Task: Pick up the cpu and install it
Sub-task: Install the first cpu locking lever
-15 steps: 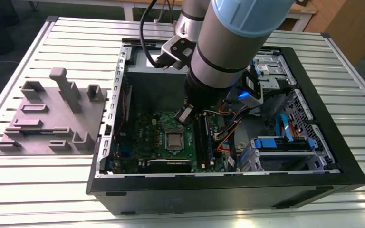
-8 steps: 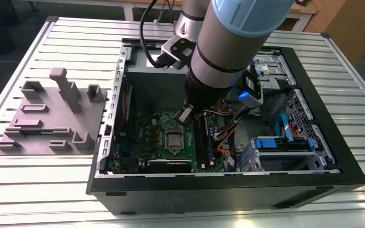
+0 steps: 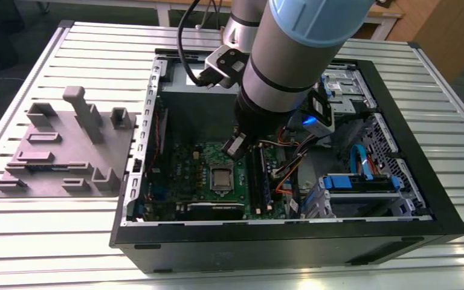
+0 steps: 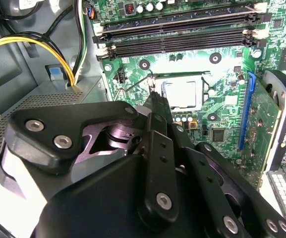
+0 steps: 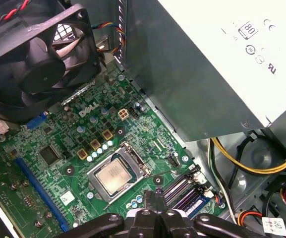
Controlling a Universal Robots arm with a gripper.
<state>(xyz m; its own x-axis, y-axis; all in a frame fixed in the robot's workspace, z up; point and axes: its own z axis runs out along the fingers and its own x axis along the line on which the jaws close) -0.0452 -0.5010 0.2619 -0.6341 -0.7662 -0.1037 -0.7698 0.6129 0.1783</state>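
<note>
Exterior view: open case [image 3: 296, 244] on slatted table [image 3: 46, 241], jaws clenched near socketed cpu [image 3: 220, 176].

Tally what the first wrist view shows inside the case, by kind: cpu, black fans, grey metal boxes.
cpu: 1
black fan: 1
grey metal box: 1
Total: 3
</note>
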